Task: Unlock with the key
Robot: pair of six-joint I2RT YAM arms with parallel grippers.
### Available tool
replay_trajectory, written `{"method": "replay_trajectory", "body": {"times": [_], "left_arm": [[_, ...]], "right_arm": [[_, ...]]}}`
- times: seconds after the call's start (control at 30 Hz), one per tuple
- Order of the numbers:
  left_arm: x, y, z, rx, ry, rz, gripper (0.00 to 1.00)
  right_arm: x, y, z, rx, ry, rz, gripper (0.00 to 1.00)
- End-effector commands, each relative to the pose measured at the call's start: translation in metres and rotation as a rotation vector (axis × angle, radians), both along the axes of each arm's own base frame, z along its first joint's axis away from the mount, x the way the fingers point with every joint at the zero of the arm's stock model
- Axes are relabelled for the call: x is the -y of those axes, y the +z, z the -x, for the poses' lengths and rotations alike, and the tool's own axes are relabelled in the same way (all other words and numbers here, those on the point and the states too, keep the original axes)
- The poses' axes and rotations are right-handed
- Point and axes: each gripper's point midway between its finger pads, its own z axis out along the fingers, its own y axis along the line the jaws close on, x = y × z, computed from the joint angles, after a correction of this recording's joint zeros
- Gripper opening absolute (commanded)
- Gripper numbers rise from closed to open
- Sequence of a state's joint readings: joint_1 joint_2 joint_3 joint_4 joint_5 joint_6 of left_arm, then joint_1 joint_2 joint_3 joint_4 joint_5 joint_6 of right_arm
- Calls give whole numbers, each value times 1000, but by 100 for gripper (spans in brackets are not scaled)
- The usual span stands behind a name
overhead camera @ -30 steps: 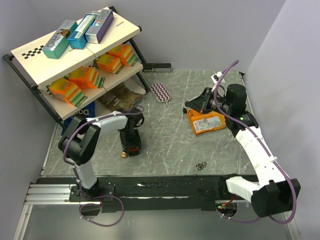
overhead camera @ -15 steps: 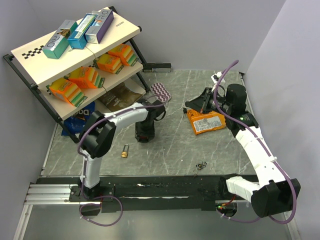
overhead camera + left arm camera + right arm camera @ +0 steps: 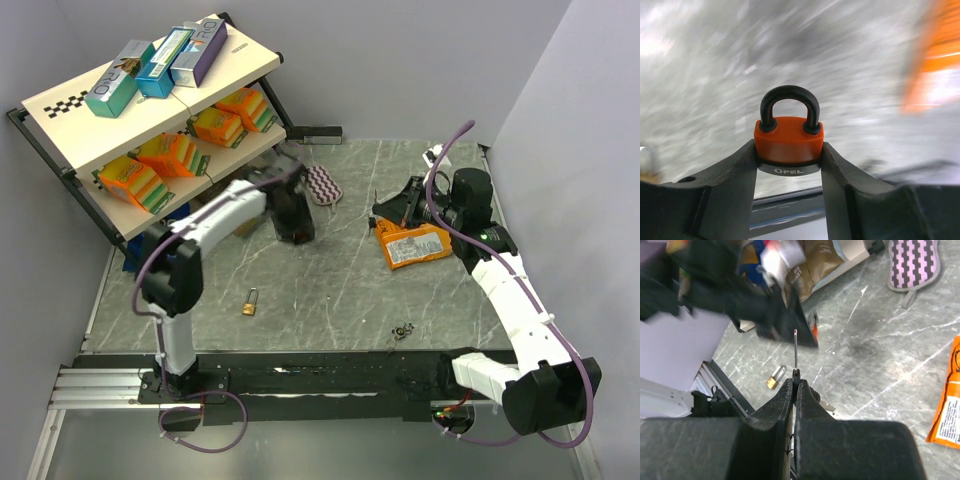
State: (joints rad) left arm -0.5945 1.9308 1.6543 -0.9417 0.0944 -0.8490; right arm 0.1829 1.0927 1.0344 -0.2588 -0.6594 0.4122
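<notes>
The orange padlock [image 3: 789, 140] is covered in a smooth, satin plastic shell, with a black coated shackle and a brushed metal band at the base. The fingers [image 3: 725, 192] of the left gripper [image 3: 789, 152] are moulded in matt black plastic. The key [image 3: 795, 347] is thin bare metal, and the small padlock [image 3: 775, 377] looks to be made of shiny brass. The table [image 3: 330, 290] is finished pretty much like grey veined stone, smooth, and the orange packet [image 3: 413, 246] is glossy.

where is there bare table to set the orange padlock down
The table is barest in the middle, between the brass padlock and the orange packet. Right of the striped pad is bare too. Crowded by the shelf.
</notes>
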Motion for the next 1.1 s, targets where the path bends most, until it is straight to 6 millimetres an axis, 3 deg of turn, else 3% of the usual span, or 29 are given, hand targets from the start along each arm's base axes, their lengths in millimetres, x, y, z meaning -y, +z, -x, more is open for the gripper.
{"method": "replay_trajectory", "body": {"times": [0.0,0.1,0.3,0.63,0.9,1.07], "left_arm": [[37,119,-40,195,51,462,1],[48,147,-43,202,76,630,1],[51,159,-42,210,82,689,1],[42,153,-46,241,141,659,1],[46,146,-40,204,110,673,1],[48,144,-34,188,99,690,1]], "right_arm": [[-6,26,3,79,11,16,0],[-14,23,6,66,28,34,0],[-31,11,6,5,60,74,0],[-68,-33,4,-215,196,119,0],[-76,-50,2,-299,232,154,0],[-83,-51,-4,-318,258,144,0]]}}
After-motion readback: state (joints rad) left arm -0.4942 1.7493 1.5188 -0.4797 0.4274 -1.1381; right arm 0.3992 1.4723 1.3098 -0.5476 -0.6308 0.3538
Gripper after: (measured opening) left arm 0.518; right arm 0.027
